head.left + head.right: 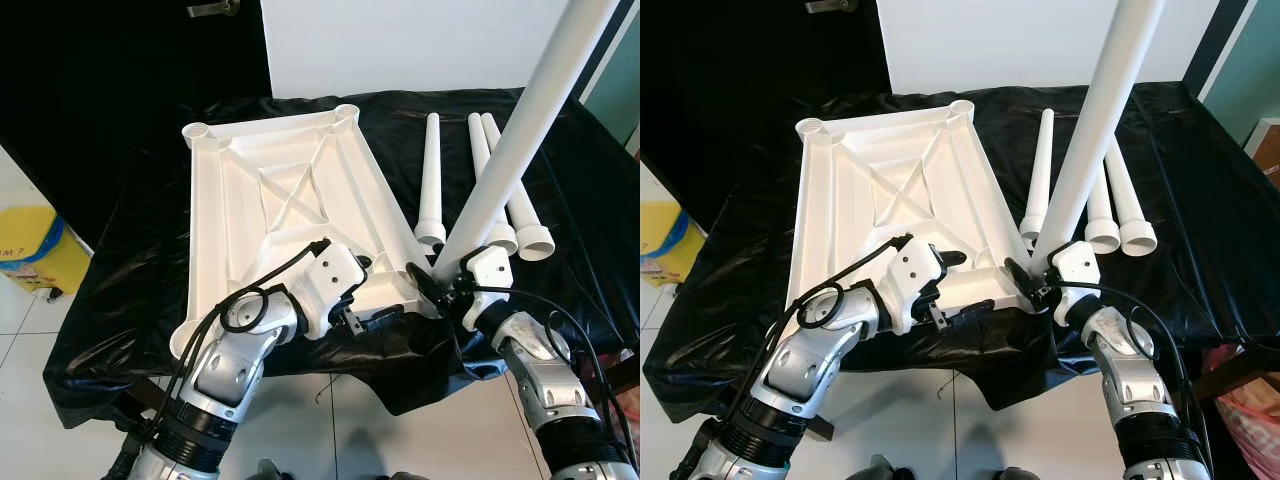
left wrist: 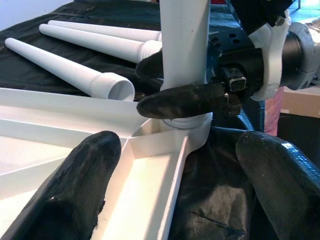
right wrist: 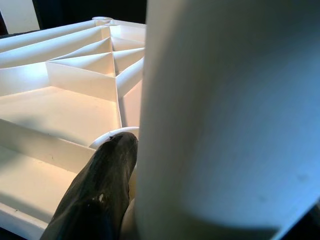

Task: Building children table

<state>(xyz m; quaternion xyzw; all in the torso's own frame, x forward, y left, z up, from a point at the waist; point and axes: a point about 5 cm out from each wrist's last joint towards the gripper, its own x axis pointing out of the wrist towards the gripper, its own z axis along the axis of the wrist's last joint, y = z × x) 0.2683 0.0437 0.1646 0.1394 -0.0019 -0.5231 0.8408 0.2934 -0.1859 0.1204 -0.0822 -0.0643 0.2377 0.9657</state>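
Note:
The white table top (image 1: 290, 190) lies upside down on the black-covered table (image 1: 140, 260), ribs and corner sockets facing up. A white leg (image 1: 520, 130) stands tilted with its foot in the near right corner socket (image 2: 192, 132). My right gripper (image 1: 438, 274) is shut on the leg just above that socket; one finger (image 3: 100, 190) presses its side. My left gripper (image 2: 175, 175) is open beside that corner, its fingers (image 2: 75, 185) spread to either side of the table top's front rim. Three spare legs (image 1: 432, 180) lie side by side on the cloth behind the standing leg.
A yellow bin (image 1: 30, 250) stands on the tiled floor to the left. A red bag (image 1: 1250, 420) sits low on the right. The black cloth hangs over the table's front edge, and a white wall rises behind the table.

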